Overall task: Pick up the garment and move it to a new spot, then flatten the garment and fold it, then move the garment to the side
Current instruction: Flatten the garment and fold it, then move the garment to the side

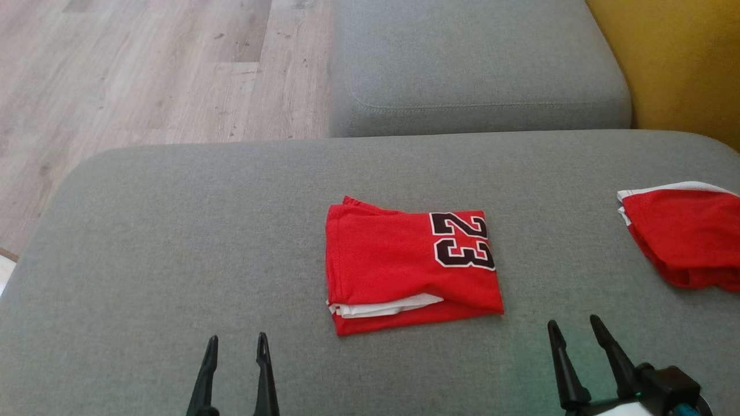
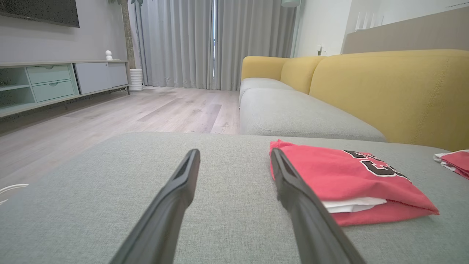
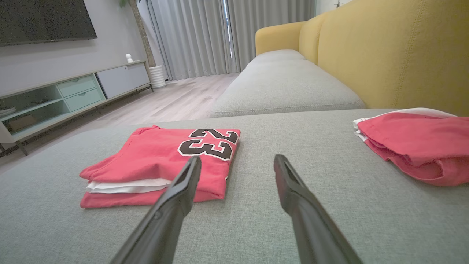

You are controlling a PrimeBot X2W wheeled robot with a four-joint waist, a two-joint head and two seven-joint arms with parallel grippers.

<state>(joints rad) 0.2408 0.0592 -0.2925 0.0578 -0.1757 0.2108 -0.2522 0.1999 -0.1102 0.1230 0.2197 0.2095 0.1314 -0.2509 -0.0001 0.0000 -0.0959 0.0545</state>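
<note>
A red garment (image 1: pixel 404 266) with a black "23" and white trim lies folded in a neat rectangle at the middle of the grey cushion (image 1: pixel 173 242). It also shows in the left wrist view (image 2: pixel 340 176) and the right wrist view (image 3: pixel 165 161). My left gripper (image 1: pixel 237 345) hovers open near the cushion's front edge, to the left of the garment (image 2: pixel 234 156). My right gripper (image 1: pixel 572 325) is open too, in front of and to the right of the garment (image 3: pixel 238 161). Nothing sits between either pair of fingers.
A second red and white garment (image 1: pixel 682 237) lies bunched at the cushion's right edge (image 3: pixel 414 143). Another grey seat cushion (image 1: pixel 480 63) lies beyond, with a yellow sofa back (image 1: pixel 682 63) on the right. Wood floor (image 1: pixel 144 75) lies to the left.
</note>
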